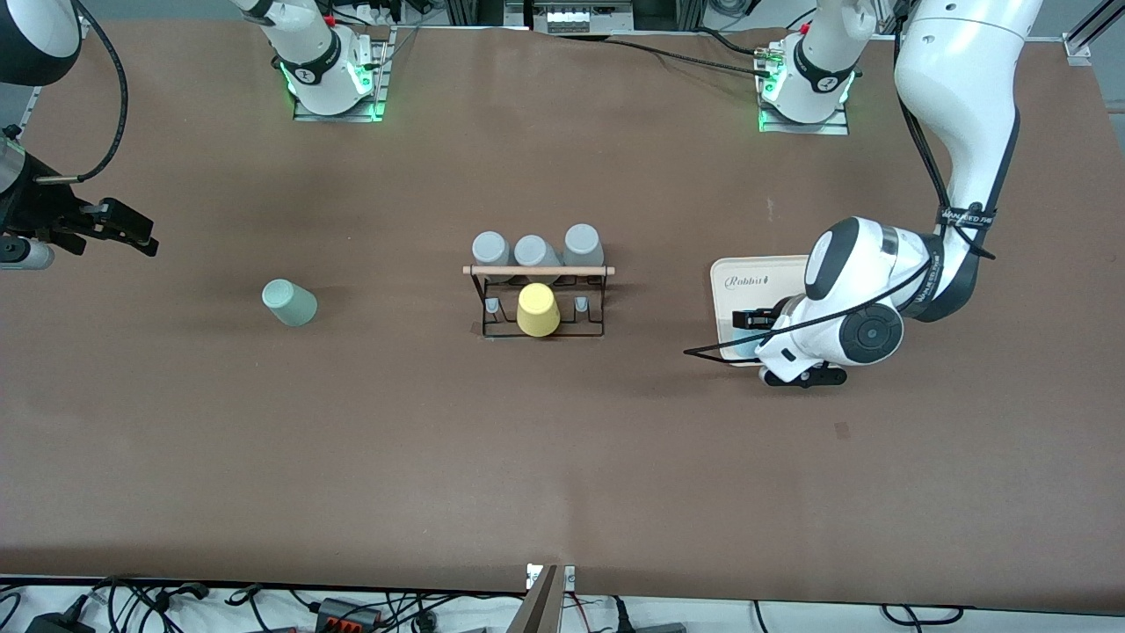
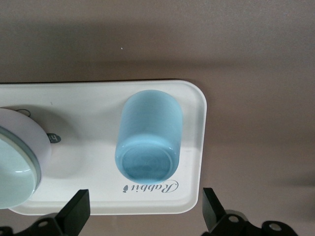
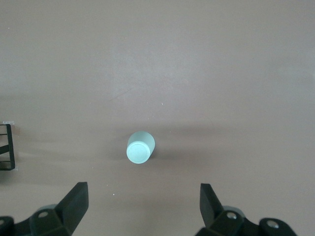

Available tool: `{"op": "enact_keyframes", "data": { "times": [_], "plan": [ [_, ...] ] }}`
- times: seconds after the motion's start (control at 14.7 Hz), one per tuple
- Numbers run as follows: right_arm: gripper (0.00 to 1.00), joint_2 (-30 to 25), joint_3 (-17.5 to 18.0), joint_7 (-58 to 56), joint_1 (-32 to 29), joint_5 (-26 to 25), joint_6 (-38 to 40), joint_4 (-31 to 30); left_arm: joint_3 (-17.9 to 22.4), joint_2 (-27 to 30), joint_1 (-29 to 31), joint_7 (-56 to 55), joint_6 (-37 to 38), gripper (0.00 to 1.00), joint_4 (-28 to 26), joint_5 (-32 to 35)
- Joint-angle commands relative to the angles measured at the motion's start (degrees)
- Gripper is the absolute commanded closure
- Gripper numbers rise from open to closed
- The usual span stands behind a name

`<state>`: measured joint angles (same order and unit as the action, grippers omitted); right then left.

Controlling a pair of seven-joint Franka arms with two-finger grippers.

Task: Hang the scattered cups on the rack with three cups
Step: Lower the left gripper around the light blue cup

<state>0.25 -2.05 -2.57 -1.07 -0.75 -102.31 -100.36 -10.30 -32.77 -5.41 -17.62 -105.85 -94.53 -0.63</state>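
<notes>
Bench: flat brown matte bench (image 1: pixel 562 457), smooth and uniform; wide bare stretches toward the front camera and between the rack and each end.
Rack: small black wire-frame rack (image 1: pixel 542 299) with a light wooden rod across its top and short upright pegs, at mid-bench.
Hung cups: three smooth grey cups (image 1: pixel 533 251) in a row along the rod, bottoms up; one yellow tapered cup (image 1: pixel 537 309) inverted on the rack's side nearer the front camera.
Mint cup: pale mint-green handleless tumbler (image 1: pixel 289 302), plain and rounded, alone on the bench toward the right arm's end, well apart from the rack, open surface all round it.
Blue cup: light blue glossy handleless tumbler (image 2: pixel 149 141), standing upside down on the tray close to its rounded rim.
Tray: cream rectangular tray (image 2: pixel 98 101) with rounded corners and a printed script logo, toward the left arm's end; a round pale dish (image 2: pixel 15 157) also sits on it.
Left claw (image 2: pixel 145 209): released, black fingers spread wide, over the tray with the blue cup between the fingers' line.
Right claw (image 3: pixel 142 204): released, fingers spread, in the air over the bench near the mint cup.
</notes>
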Motion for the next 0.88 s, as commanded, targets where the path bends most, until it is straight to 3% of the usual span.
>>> {"op": "enact_keyframes", "data": {
  "times": [0.0, 0.81],
  "plan": [
    [0.0, -0.1, 0.6, -0.7, -0.9, 0.2, 0.4, 0.3, -0.1, -0.3, -0.1, -0.8, -1.1, 0.0, -0.2, 1.1],
    [0.0, 0.3, 0.6, -0.7, -0.7, 0.0, 0.7, 1.3, 0.0, -3.1, 0.0, -0.9, -4.0, 0.0, 0.0, 1.5]
  ]
}}
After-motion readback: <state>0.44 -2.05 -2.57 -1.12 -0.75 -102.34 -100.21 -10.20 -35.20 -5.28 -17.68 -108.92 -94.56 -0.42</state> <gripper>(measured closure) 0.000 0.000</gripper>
